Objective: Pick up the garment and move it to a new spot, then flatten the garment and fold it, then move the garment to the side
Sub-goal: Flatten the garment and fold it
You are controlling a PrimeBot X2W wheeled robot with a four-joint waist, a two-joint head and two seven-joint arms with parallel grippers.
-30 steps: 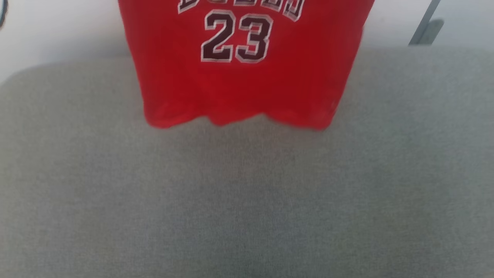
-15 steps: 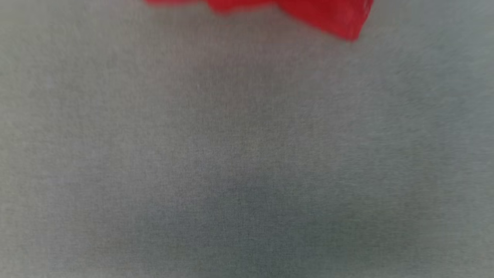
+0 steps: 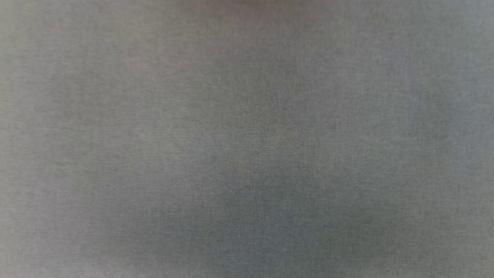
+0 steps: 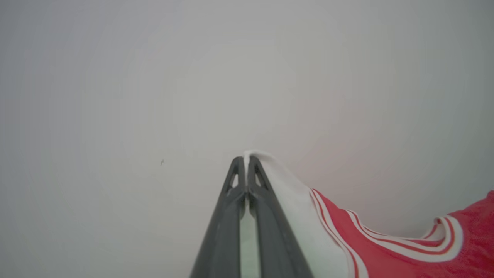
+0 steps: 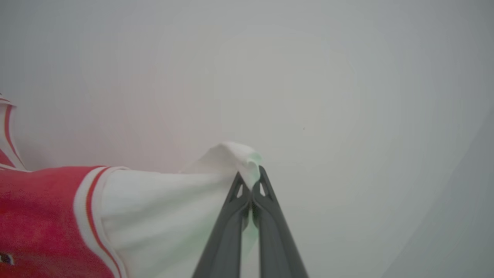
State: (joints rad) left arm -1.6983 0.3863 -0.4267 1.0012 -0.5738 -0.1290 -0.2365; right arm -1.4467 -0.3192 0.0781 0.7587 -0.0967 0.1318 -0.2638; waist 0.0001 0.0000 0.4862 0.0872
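The garment is a red jersey with white, red-striped trim bands and white shoulder cloth. In the left wrist view my left gripper is shut on a white shoulder edge, and the red cloth trails off to the lower right. Seen from the right wrist, my right gripper is shut on the other white shoulder, where a bunch of cloth pokes past the fingertips; the garment stretches to the lower left. Both wrist views face a plain pale wall.
A grey fabric surface spreads across the head view, close up and slightly blurred, with a faint reddish tint along its top edge.
The head view has swept down: the hanging red jersey with its "23" print slid up out of the picture, leaving grey fabric. This is camera motion.
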